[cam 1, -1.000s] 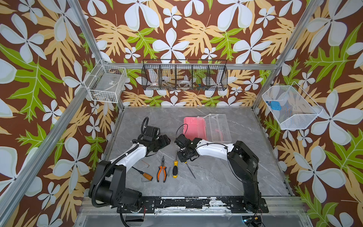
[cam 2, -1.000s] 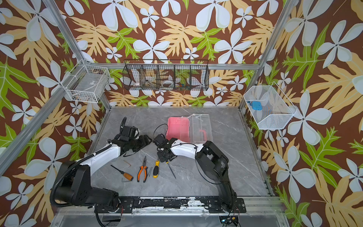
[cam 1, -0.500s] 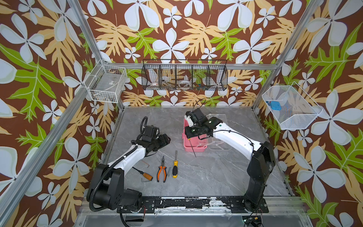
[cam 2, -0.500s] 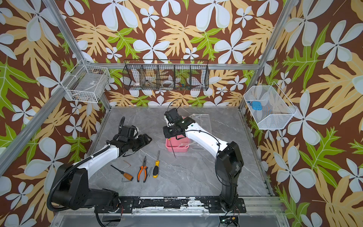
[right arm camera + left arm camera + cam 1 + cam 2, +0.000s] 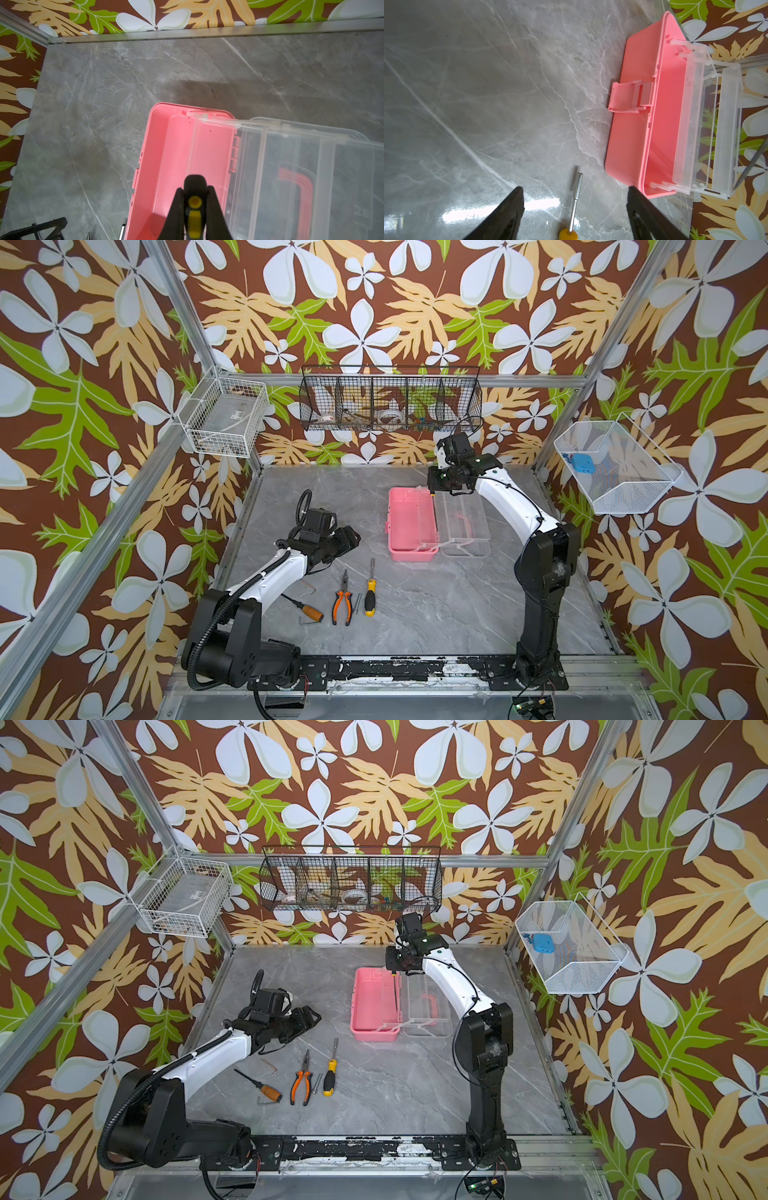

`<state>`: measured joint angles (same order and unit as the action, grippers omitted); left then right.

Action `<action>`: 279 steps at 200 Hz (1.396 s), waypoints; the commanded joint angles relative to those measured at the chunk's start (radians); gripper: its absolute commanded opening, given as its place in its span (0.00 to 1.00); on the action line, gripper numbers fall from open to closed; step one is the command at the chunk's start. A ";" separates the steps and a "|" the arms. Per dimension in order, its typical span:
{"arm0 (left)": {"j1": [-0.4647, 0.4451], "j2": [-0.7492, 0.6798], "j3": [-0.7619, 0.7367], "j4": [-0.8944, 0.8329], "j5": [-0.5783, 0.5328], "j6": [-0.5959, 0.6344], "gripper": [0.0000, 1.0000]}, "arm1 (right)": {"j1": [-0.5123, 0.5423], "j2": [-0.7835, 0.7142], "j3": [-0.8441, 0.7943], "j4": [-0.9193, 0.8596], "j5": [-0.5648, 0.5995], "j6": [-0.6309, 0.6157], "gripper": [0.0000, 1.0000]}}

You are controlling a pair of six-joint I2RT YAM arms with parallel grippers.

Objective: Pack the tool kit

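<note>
right jaws lifted screwdriver (image 5: 194, 216), now over case (image 5: 409, 526)

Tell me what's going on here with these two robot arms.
The right gripper is shut on a yellow-black screwdriver, holding it over the open pink case, whose clear lid is folded back. The case looks empty. The left gripper hangs open above the table near the pliers, a second screwdriver and an orange-handled screwdriver, all still unpacked.

Pink case (image 5: 409, 526) open; pliers (image 5: 343, 590), screwdriver (image 5: 369, 594) lying parallel nearby
</note>
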<state>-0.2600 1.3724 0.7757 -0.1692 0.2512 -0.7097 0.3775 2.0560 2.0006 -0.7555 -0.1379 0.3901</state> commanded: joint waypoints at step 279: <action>0.001 -0.029 -0.020 -0.007 -0.047 -0.003 0.80 | 0.267 -0.211 -0.220 0.011 0.159 -0.043 0.57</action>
<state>-0.2600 1.3457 0.7429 -0.1696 0.2298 -0.7261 0.5426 1.9327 1.9110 -0.7250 -0.0528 0.3779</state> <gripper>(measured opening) 0.797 0.562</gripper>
